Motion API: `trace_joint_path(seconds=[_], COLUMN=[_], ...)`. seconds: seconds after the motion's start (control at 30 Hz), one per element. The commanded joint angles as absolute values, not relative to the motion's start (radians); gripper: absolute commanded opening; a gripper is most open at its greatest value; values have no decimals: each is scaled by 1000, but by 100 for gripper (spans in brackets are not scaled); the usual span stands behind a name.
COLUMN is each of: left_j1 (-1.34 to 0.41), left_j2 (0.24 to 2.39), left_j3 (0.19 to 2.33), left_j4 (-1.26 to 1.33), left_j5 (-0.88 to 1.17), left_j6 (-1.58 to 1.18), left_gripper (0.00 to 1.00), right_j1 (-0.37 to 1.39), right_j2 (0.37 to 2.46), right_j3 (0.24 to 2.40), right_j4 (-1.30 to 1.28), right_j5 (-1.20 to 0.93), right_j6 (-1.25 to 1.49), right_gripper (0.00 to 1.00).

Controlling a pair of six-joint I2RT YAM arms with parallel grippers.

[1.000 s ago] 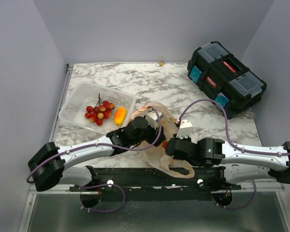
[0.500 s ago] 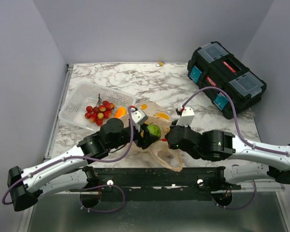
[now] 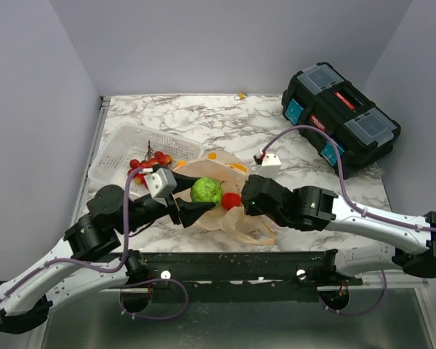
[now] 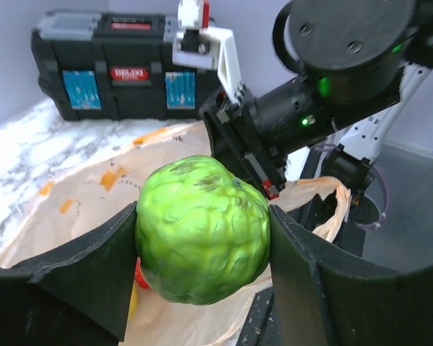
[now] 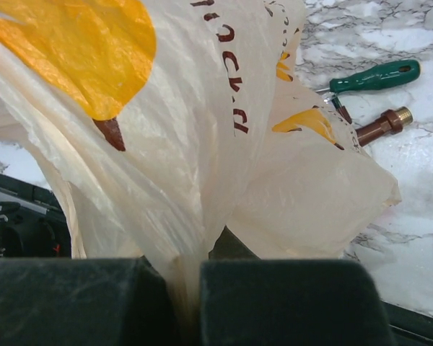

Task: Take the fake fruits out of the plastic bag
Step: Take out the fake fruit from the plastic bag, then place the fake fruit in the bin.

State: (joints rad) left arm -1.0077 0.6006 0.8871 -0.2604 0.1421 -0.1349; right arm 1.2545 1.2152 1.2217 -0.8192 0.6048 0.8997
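**Step in hand:** extraction of the green fruit [image 3: 206, 191], judged mid-transfer.

**Left jaws:** closed on the green fruit, one finger [image 4: 94, 277] on each flank, as the left wrist view shows. The fruit fills the gap between them, and the grip looks square and secure. In the top view the fruit sits at centre frame, lifted above the plastic bag [image 3: 236, 222] and apparently clear of its mouth.

**Right jaws:** pressed together on a gathered fold of the bag [image 5: 202, 144], with film rising from between them in the right wrist view. Judged to be holding the bag up and steady.

**Other fruit:** a small red fruit [image 3: 231, 201] lies just right of the green one, at the bag's opening. Whether it rests inside or on top of the film cannot be told. Part of a lemon is discernible below the red one.

**Surroundings:** a white mesh basket [image 3: 116, 153] at left of centre holds a bunch of berries [image 3: 147, 166]. A black toolbox [image 3: 341, 116] stands at upper right on the marbled tabletop [image 3: 225, 120].

**Next move, judged:** carry the green fruit leftward, away from the bag, lower it to the basket or bare tabletop, then spread the left jaws. The right pinch should hold so the mouth is open for the red fruit.

**Risk:** the glossy round fruit may roll on release.
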Motion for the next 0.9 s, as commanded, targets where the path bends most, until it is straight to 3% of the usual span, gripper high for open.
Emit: trace_joint_path(seconds=[0.0, 0.13, 0.27, 0.47, 0.53, 0.7, 0.87], left_j1=[-1003, -1003, -1003, -948, -840, -498, -331], left_j2=[543, 563, 598, 700, 754, 828, 885], left_j3=[969, 1066, 1154, 1090, 1100, 1034, 882], left_j4=[-315, -391, -455, -288, -357, -462, -440], left_j5=[71, -105, -453, -969, -939, -585, -430], left_j6=[-71, -46, -26, 188, 88, -287, -640], left_gripper=[0, 0, 0, 0, 0, 0, 0], right_j1=[1247, 1247, 1247, 1246, 1247, 1246, 1246], right_j2=[1198, 1174, 1144, 1113, 1112, 1114, 1105], right_j3=[1191, 1166, 1142, 1125, 1121, 1124, 1129], right_j4=[-785, -784, -787, -780, -778, -786, -801], right_j5=[568, 562, 559, 559, 557, 548, 543], right_j6=[897, 910, 918, 923, 922, 917, 921], right_gripper=[1, 1, 1, 1, 1, 1, 0])
